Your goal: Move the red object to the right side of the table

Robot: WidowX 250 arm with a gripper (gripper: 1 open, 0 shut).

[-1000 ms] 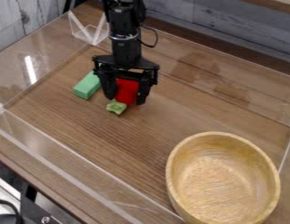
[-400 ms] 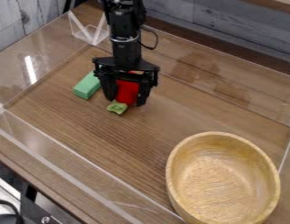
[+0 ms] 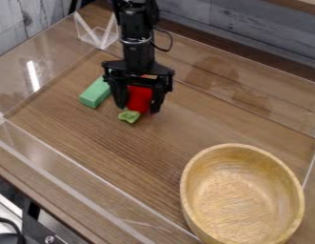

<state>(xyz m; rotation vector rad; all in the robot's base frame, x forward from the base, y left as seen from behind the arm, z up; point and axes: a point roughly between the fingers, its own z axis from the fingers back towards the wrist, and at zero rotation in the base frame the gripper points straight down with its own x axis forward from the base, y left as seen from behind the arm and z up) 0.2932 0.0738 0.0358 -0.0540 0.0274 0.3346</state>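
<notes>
Pincer (image 3: 137, 98) released, fingers straddling the red object (image 3: 139, 98), its sides hidden, green stub showing below

Glossy red object (image 3: 139, 97), wood-grain table (image 3: 108, 162), wooden bowl (image 3: 244, 198)

Glossy red object (image 3: 141, 98), green block (image 3: 95, 92), brown wood-grain table (image 3: 147, 162).

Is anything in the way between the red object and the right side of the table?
Nothing blocks it. The red object sits between the open fingers, and bare table runs rightward. The wooden bowl lies nearer the camera, off a straight path.
</notes>
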